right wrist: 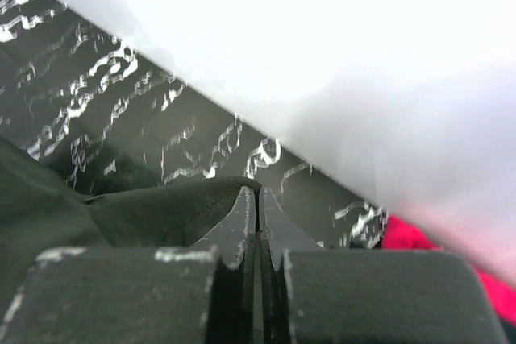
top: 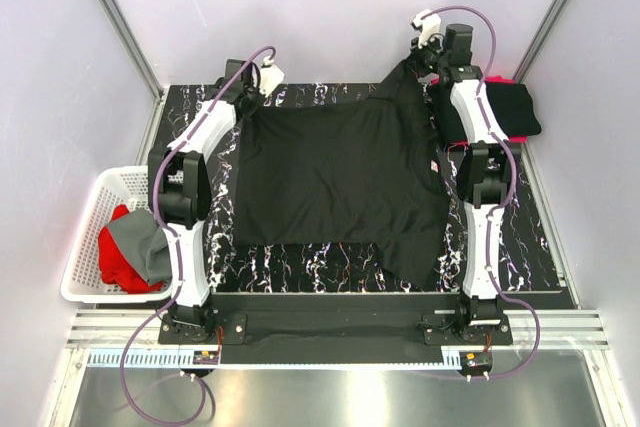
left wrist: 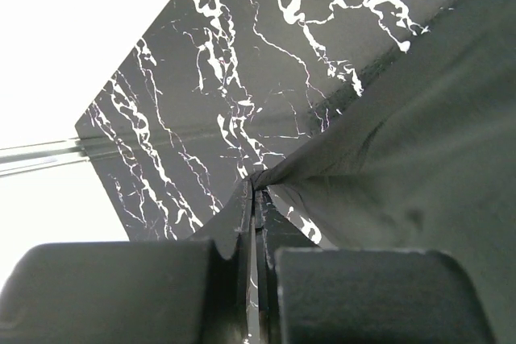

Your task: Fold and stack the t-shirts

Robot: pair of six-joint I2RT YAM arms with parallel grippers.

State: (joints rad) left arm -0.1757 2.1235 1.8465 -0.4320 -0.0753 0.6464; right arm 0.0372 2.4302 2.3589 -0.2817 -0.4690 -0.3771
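Clamping left and right jaws tight on thin far edges of the shirt (top: pixel 340 167), holding it spread on the surface (top: pixel 290 267) behind them, risking cloth slipping out under uneven pulling.

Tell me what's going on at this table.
Two robot arms are working a black t-shirt spread open on the marbled table. The left tool pinches its far left corner, and the right tool pinches the far right corner, which is lifted off the surface. No fold is made yet. A folded black shirt lies on red cloth at the far right. A white basket on the left holds red and grey clothes.
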